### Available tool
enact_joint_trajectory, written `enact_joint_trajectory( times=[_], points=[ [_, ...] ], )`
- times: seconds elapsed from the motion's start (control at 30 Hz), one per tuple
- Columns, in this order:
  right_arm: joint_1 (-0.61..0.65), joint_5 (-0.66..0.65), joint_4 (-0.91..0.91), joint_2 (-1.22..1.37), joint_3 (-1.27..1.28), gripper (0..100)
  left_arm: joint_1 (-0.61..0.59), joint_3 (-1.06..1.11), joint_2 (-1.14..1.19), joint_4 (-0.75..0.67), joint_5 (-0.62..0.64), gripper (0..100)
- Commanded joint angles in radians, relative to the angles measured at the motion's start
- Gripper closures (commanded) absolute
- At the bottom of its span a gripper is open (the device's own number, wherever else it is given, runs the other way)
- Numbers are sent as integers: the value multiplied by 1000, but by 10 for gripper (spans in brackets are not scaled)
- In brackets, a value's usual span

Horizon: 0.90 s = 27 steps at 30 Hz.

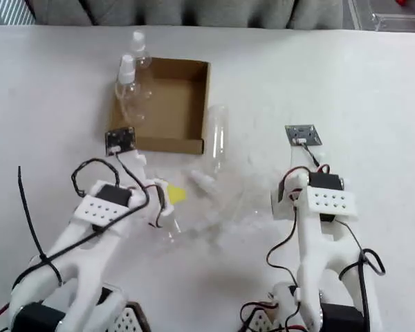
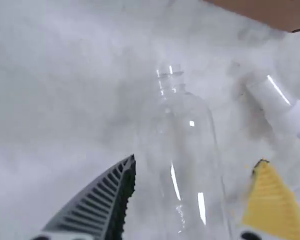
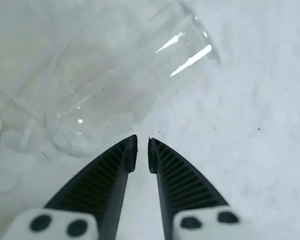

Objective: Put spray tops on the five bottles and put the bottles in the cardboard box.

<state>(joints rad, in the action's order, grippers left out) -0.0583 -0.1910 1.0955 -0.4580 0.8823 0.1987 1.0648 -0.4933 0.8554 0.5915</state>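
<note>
Between open left claw tips: uncapped bottle, neck pointing away, ungripped; right claw nearly closed, empty

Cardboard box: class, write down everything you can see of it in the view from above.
The cardboard box is a shallow, open-topped tray of plain brown card with low upright walls, sitting flat on the white table. Its floor is mostly bare. Two clear bottles with white spray tops stand at its left wall in the high view, seemingly inside. A third clear bottle lies on the table close beside its right wall.
</note>
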Motion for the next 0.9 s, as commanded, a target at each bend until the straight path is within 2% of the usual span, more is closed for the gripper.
enact_joint_trajectory(
  times=[0.0,0.4,0.87],
  points=[
    [-7,8,-10,-30,-5,983,7,-48,35,-20,8,658],
    [-7,8,-10,-30,-3,983,5,-51,128,-138,8,661],
    [-7,8,-8,-30,-3,983,5,-78,133,-137,6,661]
  ],
)
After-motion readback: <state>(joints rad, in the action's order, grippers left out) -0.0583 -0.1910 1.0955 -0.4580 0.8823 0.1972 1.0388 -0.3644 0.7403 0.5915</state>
